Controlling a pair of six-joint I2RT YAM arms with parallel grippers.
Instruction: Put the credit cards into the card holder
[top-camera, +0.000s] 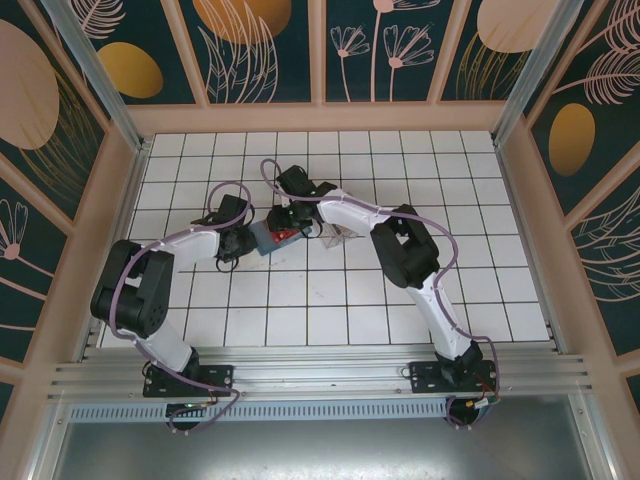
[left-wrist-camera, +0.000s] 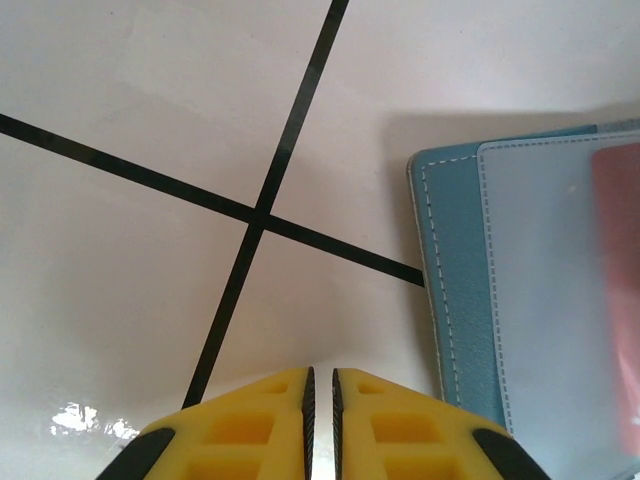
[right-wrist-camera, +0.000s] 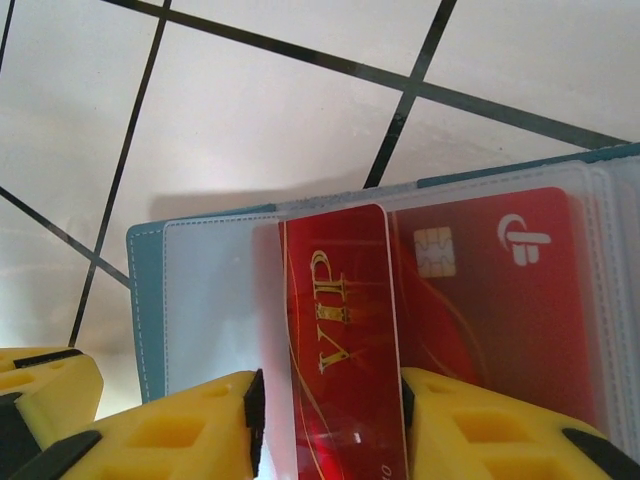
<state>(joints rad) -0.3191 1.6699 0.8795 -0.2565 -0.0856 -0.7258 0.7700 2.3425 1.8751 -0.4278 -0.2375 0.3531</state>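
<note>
Roughly halfway, I'd say. The holder lies open on the tiles, and one red card with a chip is already tucked under a clear sleeve in it. A second red card, the VIP one, lies across the holder just beside the chip card. It looks brighter, so I can't tell if it's actually in a pocket or only resting on top. That one probably needs seating.

The right claw is over the holder. Its jaws stand apart on either side of the VIP card, with a sliver of gap on one side, so it doesn't look like a pinch. The left claw sits just off the holder's left end, pinched down to a thin slit with nothing in it.

Count: one holder, two red cards, two claws, plus one clear tray just beside the holder. Whether it has more cards in it is too small to tell.
</note>
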